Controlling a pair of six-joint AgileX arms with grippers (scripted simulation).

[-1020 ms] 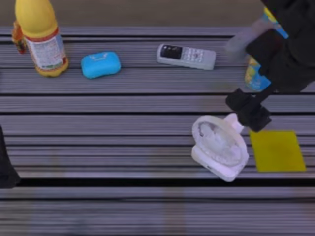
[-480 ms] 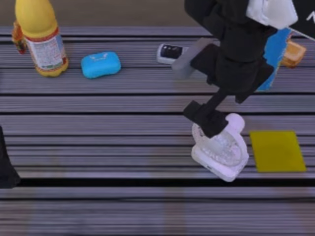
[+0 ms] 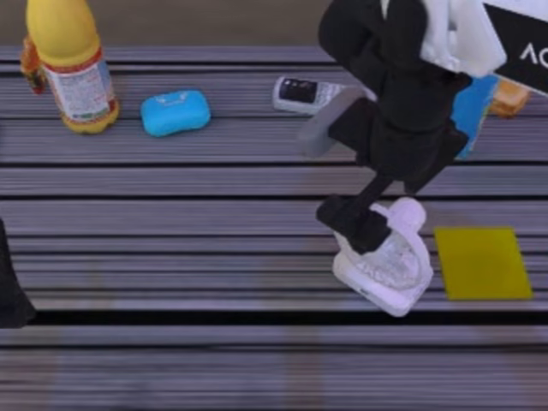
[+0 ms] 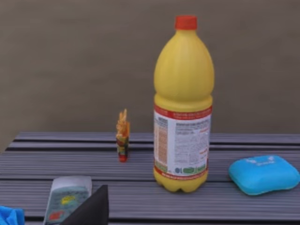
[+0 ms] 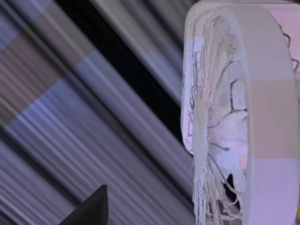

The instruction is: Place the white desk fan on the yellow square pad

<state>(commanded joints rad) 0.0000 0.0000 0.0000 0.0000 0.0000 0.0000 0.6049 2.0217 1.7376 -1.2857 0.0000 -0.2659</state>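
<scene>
The white desk fan [image 3: 387, 267] stands on the slatted table right of centre, just left of the yellow square pad [image 3: 482, 262], which lies flat with nothing on it. My right gripper [image 3: 356, 224] hangs over the fan's far left rim, open, holding nothing. In the right wrist view the fan's wire grille and rim [image 5: 225, 117] fill one side, with one dark fingertip [image 5: 91, 211] apart from it over the slats. My left arm [image 3: 8, 291] is parked at the table's left edge, and one of its fingertips [image 4: 93, 208] shows in the left wrist view.
At the back stand a yellow bottle [image 3: 70, 64], a small orange figurine [image 3: 32, 70], a blue soap-like block [image 3: 175, 112] and a grey remote [image 3: 300, 92] partly under my right arm. A blue can [image 3: 475, 107] sits back right. A dark gap [image 3: 214, 317] runs across the slats.
My right arm has swung left from behind the pad to above the fan's far left rim, then dipped slightly. The fan, the pad and the left arm have not moved.
</scene>
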